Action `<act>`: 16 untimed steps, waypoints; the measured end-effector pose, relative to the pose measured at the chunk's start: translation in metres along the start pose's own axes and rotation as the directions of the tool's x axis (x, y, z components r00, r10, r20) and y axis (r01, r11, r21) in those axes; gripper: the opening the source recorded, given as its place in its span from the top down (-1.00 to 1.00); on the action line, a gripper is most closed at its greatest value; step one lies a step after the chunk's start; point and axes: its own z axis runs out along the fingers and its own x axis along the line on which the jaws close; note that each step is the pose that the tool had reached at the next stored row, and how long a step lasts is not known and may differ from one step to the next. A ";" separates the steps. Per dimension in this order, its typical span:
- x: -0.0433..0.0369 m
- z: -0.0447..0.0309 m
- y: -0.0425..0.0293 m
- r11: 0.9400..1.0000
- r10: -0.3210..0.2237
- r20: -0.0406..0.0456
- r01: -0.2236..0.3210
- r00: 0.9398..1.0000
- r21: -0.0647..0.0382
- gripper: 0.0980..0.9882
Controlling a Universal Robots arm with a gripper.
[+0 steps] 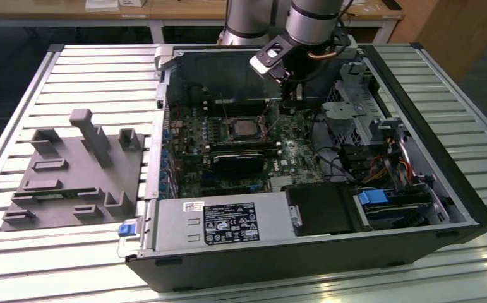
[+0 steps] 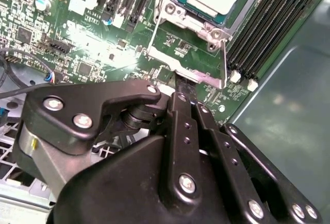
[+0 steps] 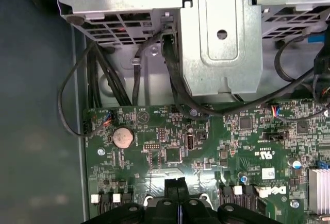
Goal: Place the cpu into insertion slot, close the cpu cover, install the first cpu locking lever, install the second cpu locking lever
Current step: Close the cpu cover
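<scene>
Power supply box (image 1: pixel 218 224): lying along the near wall of the case (image 1: pixel 311 255), closest to the exterior camera and well apart from the work.
Fixture: the grey fixture block (image 1: pixel 74 170) is sitting on the slatted table (image 1: pixel 91 82) at the exterior view's left, outside the case.
Chip: the cpu (image 1: pixel 244 128) is lying flat in the insertion slot (image 1: pixel 226 129) with its silver top facing up, so the placing step is looking done.
Cover: the cpu cover (image 2: pixel 206 78) is standing tilted up from the slot's edge, with green board showing through its window. It is not yet lying over the chip.
Step in hand: closing the cpu cover, by my reading.
Doing it well: this is calling for pressure on the cover's free edge rather than its thin side bars, following the hinge's arc. The tips should be staying off the chip and the memory slots (image 2: pixel 268 33) just beside it. The frame is looking thin and likely to flex or slip off a narrow tip.
Tool: the gripper (image 2: pixel 183 82) is hanging just to the exterior view's right of the slot. Its fingers (image 2: pixel 178 110) are pressing together in both wrist views, with nothing seen between them. The tips are sitting at the cover's free edge; whether they are touching it or just short, I cannot tell.
</scene>
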 end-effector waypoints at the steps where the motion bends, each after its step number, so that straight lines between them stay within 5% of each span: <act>1: -0.0001 0.0000 -0.0011 1.000 0.000 0.000 0.000 1.000 0.000 0.98; 16: -0.0019 0.0012 -0.0267 1.000 0.000 -0.001 0.000 1.000 -0.009 0.98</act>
